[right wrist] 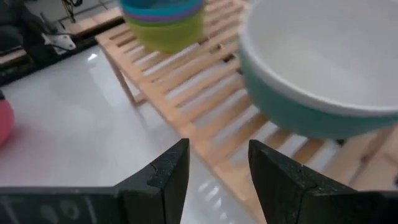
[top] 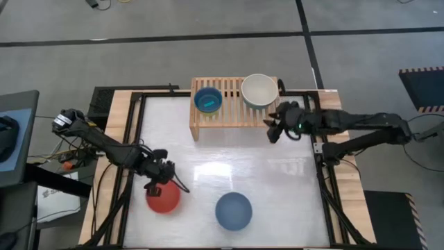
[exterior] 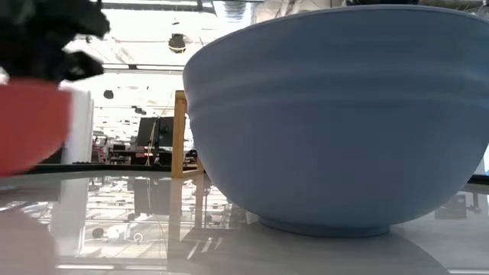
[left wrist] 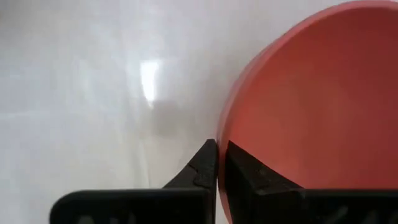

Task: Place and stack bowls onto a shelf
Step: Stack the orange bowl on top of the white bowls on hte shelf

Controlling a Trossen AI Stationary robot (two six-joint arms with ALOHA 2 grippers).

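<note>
The pale wooden shelf (top: 236, 118) stands at the table's far edge. On its left part sits a stack with a cyan bowl (top: 207, 99) on top and a lime green bowl (right wrist: 171, 31) below. On its right part a white bowl (top: 259, 90) is nested in a dark teal bowl (right wrist: 292, 115). A red bowl (top: 165, 200) and a slate blue bowl (top: 233, 210) are near the table's front. My left gripper (top: 158, 187) is shut on the red bowl. My right gripper (top: 274, 132) hangs open just in front of the shelf's right end. My left gripper (left wrist: 217, 158) pinches the red bowl's rim (left wrist: 225, 134) on the bowl's far left side. One finger (left wrist: 252, 180) is inside the bowl and the other finger (left wrist: 199, 174) is outside. It comes slanting down from the table's left. Whether the bowl's base is on the table, I cannot tell.
The slate blue bowl (exterior: 336, 114) stands upright on the table near the front edge, right of the red bowl (exterior: 30, 126). The table's middle (top: 236, 163) lies between these bowls and the shelf. A black frame (top: 326, 187) borders the table.
</note>
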